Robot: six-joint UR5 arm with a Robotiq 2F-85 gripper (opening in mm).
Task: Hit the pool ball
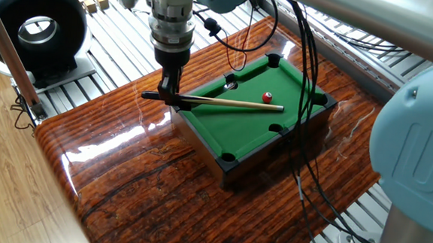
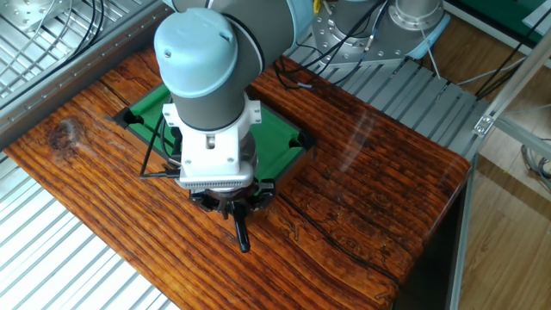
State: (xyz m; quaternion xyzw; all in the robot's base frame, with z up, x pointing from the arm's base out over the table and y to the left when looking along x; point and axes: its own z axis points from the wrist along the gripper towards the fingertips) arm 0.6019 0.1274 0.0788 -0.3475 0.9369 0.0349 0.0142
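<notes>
A small red pool ball (image 1: 267, 97) sits on the green felt of a miniature pool table (image 1: 238, 130), midway between its long sides. My gripper (image 1: 171, 91) hangs at the table's left short end and is shut on the dark butt of a thin wooden cue (image 1: 229, 103). The cue lies level across the felt, and its tip (image 1: 280, 108) rests just right of and in front of the ball. In the other fixed view the arm's wrist hides the ball; only the cue's black butt (image 2: 242, 234) and the table's green corners (image 2: 138, 112) show.
The pool table stands on a glossy wooden tabletop (image 1: 145, 177). Black cables (image 1: 305, 142) drape over the table's right side. A round black device (image 1: 34, 27) sits at the back left. Metal slats (image 2: 52, 258) border the wood.
</notes>
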